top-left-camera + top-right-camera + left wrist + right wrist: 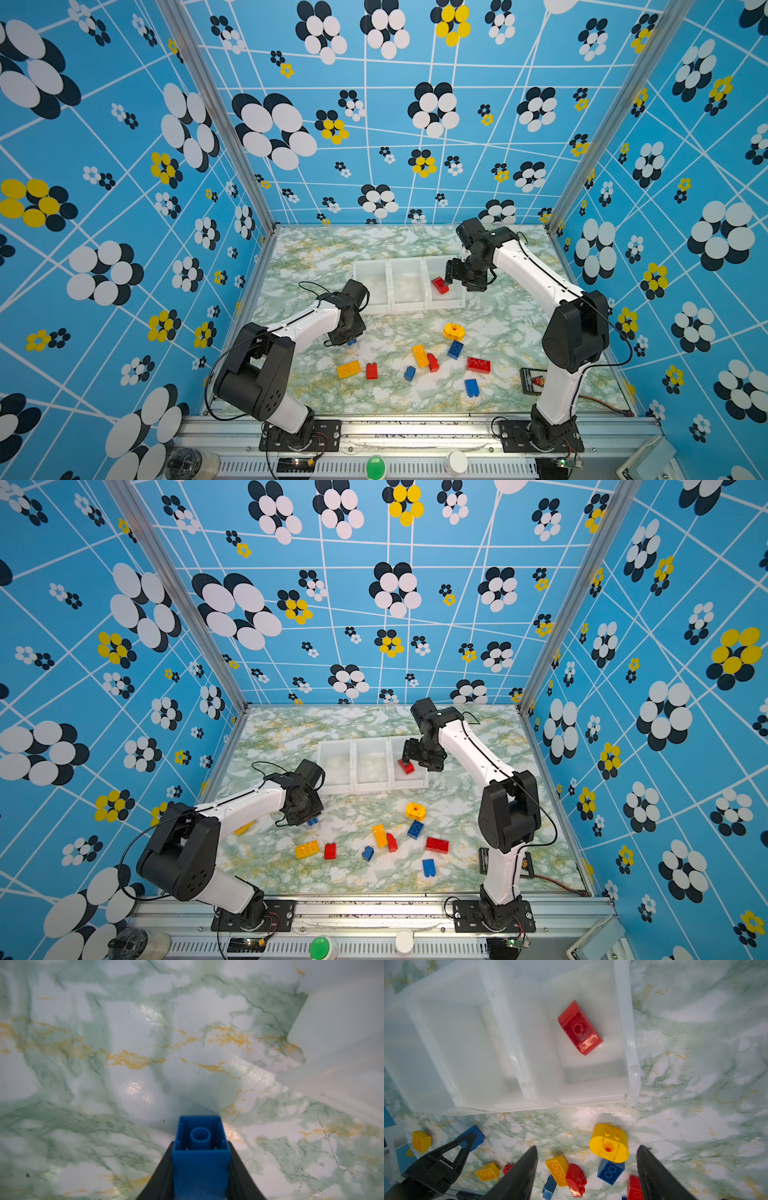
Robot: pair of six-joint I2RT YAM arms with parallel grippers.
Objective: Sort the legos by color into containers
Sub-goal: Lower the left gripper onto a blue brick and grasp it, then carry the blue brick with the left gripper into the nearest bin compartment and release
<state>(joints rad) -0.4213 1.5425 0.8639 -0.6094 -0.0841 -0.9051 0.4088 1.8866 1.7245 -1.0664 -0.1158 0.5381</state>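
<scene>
Nearest us, loose legos (422,355) lie on the counter (374,395). Our left claw (200,1144) pinches a blue brick (201,1167) (its long axis running out along the claw), with the containers' (409,308) empty left-end bin (376,276) just beyond, rightward. Farthest, our right claw (587,1148) hangs spread above the red brick (580,1027) in the right-end bin (631,1043).

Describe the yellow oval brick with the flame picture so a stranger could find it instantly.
Find the row of three white bins on the marbled table. Just in front of the bin holding a red brick stands the yellow oval brick. It alone is yellow and rounded, with a flame picture.
</scene>
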